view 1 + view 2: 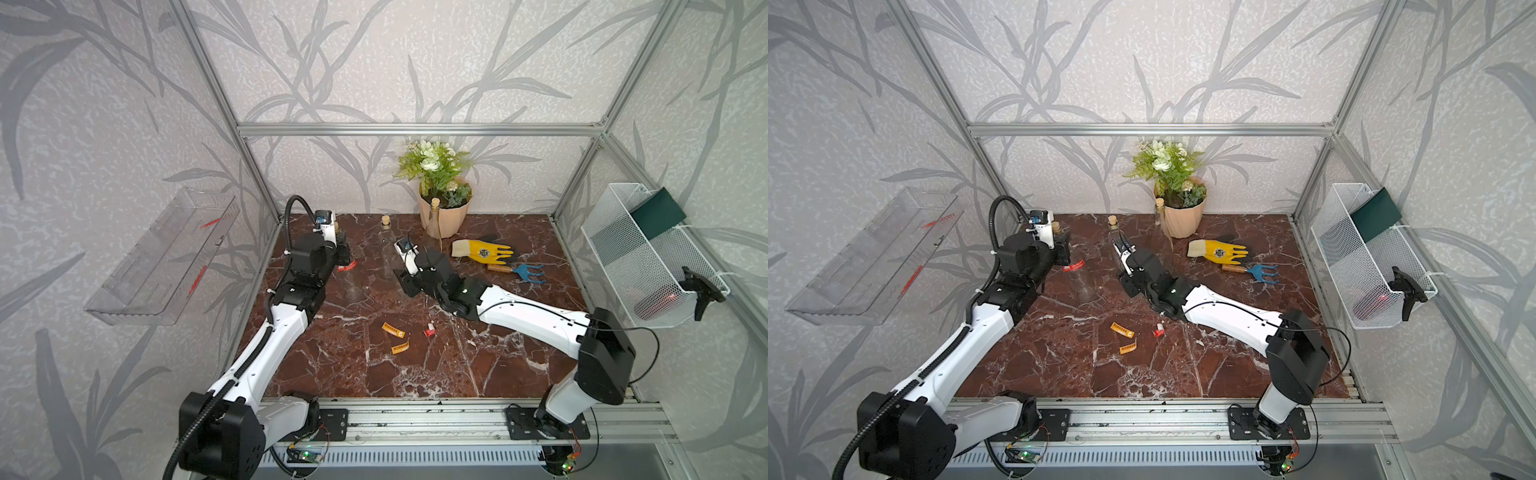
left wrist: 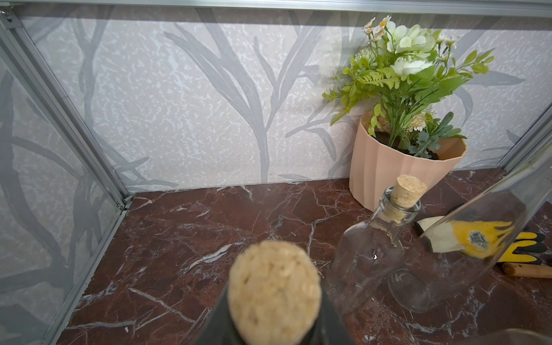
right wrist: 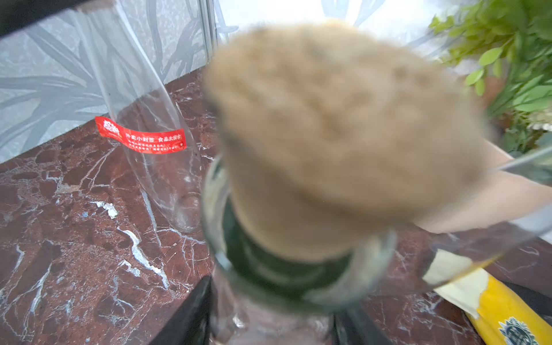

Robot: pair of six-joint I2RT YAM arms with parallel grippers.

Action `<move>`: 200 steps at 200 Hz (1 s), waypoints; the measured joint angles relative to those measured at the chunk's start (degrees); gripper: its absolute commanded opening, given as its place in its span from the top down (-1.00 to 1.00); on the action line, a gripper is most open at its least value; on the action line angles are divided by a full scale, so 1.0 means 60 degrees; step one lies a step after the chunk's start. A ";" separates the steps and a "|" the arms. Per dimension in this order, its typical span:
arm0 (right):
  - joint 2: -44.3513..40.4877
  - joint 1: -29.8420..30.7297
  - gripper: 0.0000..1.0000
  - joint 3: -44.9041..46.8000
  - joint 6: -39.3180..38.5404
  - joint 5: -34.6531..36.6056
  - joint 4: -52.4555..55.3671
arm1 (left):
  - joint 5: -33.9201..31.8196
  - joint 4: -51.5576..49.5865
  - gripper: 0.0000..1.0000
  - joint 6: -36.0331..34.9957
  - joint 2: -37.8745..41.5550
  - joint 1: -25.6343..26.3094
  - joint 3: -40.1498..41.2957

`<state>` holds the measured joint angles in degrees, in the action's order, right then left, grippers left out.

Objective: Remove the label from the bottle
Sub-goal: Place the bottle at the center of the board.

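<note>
On the surface (image 1: 332, 374), the left bottle (image 1: 348, 278) sits in my left end effector (image 1: 343, 249), another bottle (image 1: 386, 245) in my right end effector (image 1: 397, 266), the middle bottle free, and the fourth bottle (image 1: 434, 226) before the pot (image 1: 451, 220) at the back. Right of them lies the glove (image 1: 484, 251), with the rake (image 1: 519, 272) before it. The scraps (image 1: 392, 330) lie nearer me.

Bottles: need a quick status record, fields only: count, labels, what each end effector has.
bottles: four, clear glass, corked
labelled bottle: red label on it
left end effector: closed on labelled bottle's neck
right end effector: closed around another bare bottle
back bottle: free, in front of flower pot
loose on table: two orange strips, red scrap
</note>
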<state>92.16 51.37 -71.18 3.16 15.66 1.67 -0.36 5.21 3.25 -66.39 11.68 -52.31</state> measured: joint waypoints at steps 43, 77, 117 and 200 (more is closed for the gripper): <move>-0.1497 -0.0047 0.15 0.1082 0.0004 0.0528 0.0040 | -0.0215 -0.0168 1.00 0.0000 0.0098 0.0193 0.0000; -0.2524 -0.0623 0.24 0.2073 0.0087 0.0667 0.0175 | -0.0346 -0.0226 1.00 -0.0004 0.0127 0.0350 -0.0004; -0.3311 -0.2477 0.27 0.2841 0.0331 0.0517 0.0350 | -0.0488 -0.0299 1.00 0.0000 0.0149 0.0492 -0.0015; -0.1541 -0.4302 0.28 0.2594 0.0321 -0.0488 -0.0594 | -0.0554 -0.0368 1.00 -0.0011 0.0149 0.0590 -0.0040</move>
<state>82.91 25.56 -55.61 5.08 12.73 -1.89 -3.68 3.01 3.18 -65.49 15.22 -52.56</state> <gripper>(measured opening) 0.579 0.294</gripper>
